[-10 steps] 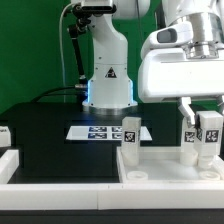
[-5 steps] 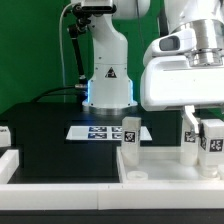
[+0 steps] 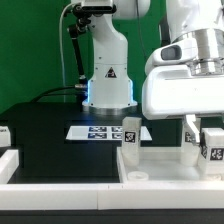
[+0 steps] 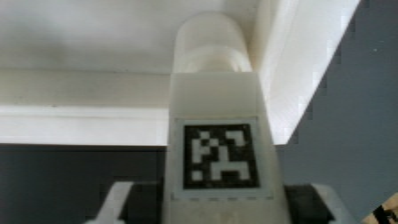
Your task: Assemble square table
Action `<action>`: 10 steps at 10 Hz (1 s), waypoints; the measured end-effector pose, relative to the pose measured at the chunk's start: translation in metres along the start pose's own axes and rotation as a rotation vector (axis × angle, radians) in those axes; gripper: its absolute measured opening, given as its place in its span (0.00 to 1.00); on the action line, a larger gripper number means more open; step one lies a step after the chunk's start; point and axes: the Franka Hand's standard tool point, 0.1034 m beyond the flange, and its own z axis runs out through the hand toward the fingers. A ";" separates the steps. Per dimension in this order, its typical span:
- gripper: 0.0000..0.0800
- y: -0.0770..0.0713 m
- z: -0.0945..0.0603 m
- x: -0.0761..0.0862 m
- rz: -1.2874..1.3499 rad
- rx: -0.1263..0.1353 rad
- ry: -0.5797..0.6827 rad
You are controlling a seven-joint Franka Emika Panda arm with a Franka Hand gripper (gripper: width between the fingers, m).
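The white square table top (image 3: 152, 168) lies at the exterior view's lower right. One white tagged leg (image 3: 130, 134) stands at its far left corner and another (image 3: 189, 141) stands farther right. My gripper (image 3: 211, 138) is shut on a third tagged leg (image 3: 213, 146) and holds it upright over the top's right side. In the wrist view the leg (image 4: 221, 120) fills the middle between my fingers (image 4: 128, 203), with the top's white rim (image 4: 80, 100) beyond it. The fourth leg is out of view.
The marker board (image 3: 100, 131) lies on the black table in front of the robot base (image 3: 108, 85). Low white border rails (image 3: 60, 188) run along the front and the exterior view's left. A small black-and-white block (image 3: 5, 134) sits at the far left.
My gripper has moved toward the exterior view's right and slightly down, carrying the leg with it. The standing legs and the top have not moved.
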 end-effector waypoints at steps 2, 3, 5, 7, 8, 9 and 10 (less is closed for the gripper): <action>0.37 0.000 0.000 0.001 -0.001 -0.003 0.008; 0.37 0.000 0.000 0.000 -0.001 -0.003 0.007; 0.75 0.000 0.001 0.000 -0.001 -0.003 0.007; 0.79 0.000 0.001 0.000 -0.001 -0.003 0.007; 0.81 0.000 0.001 0.000 -0.001 -0.003 0.007; 0.81 0.000 0.001 0.000 -0.001 -0.003 0.007; 0.81 0.000 0.001 0.000 -0.001 -0.003 0.006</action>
